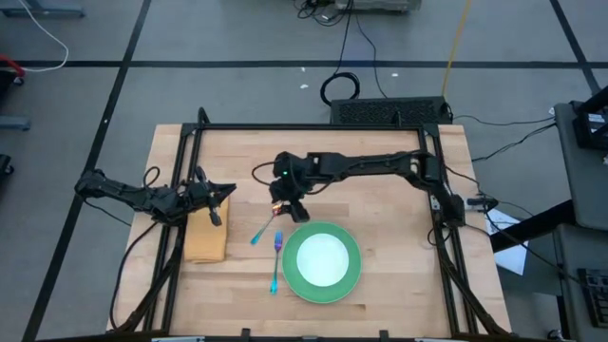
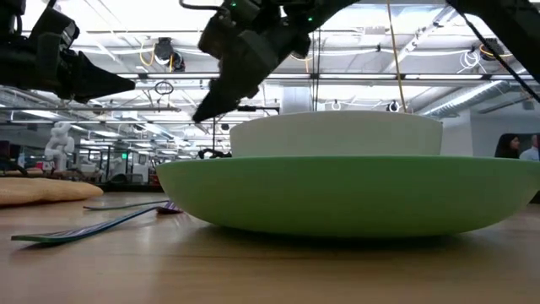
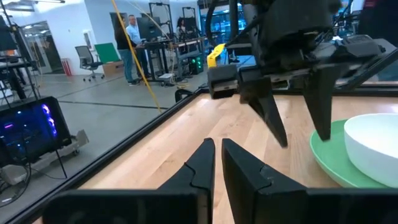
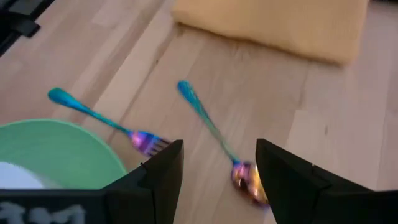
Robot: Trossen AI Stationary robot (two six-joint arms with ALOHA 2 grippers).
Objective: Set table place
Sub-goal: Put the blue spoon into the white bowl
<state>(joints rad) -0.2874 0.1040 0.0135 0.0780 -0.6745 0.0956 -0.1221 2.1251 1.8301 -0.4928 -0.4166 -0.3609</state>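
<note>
The green plate (image 1: 353, 275) lies at the table's near middle with the white bowl (image 1: 323, 256) standing in it. The fork (image 1: 275, 264) lies left of the plate, and the spoon (image 1: 263, 229) lies just beyond the fork. The tan cloth (image 1: 206, 237) lies flat farther left. My right gripper (image 1: 290, 210) hangs open above the spoon's copper bowl (image 4: 247, 179), which shows between its fingers, clear of them. My left gripper (image 1: 221, 192) is shut and empty above the cloth's far end.
The black frame (image 1: 304, 126) edges the table. Bare wood lies right of and beyond the plate. In the low view the plate (image 2: 346, 192) and the bowl (image 2: 337, 133) fill the foreground. People stand in the room beyond the table (image 3: 132, 46).
</note>
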